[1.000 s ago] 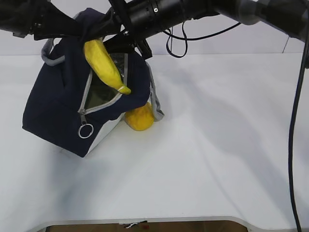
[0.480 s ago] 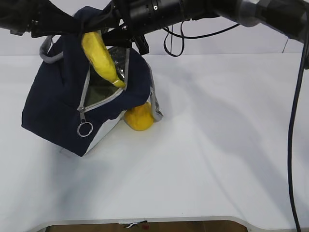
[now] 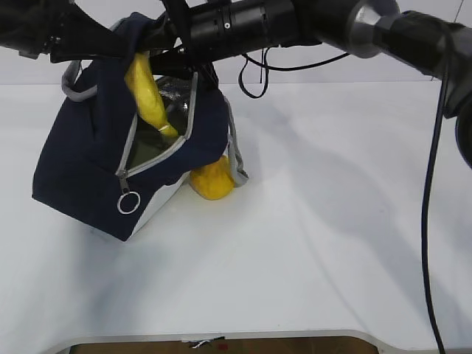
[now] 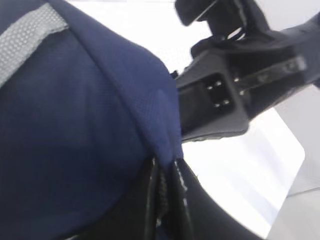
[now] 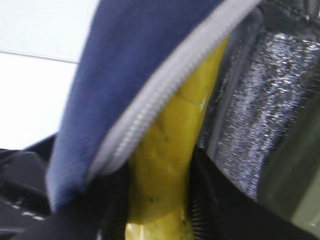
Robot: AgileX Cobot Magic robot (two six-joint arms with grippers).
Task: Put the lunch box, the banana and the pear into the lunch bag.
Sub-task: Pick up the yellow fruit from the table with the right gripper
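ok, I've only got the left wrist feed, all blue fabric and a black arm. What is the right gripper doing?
Observer: The right gripper grips the banana, its tip already inside the open zipper mouth of the lunch bag.
Operator: And my left one?
Observer: In the exterior view the left gripper is pinching the bag's top edge, holding the mouth up.
Operator: Lunch box in yet?
Observer: The right wrist view shows silver lining and something pale green inside, too blurred to call it the lunch box.
Operator: Pear?
Observer: The pear sits outside on the table, against the bag's right lower corner.
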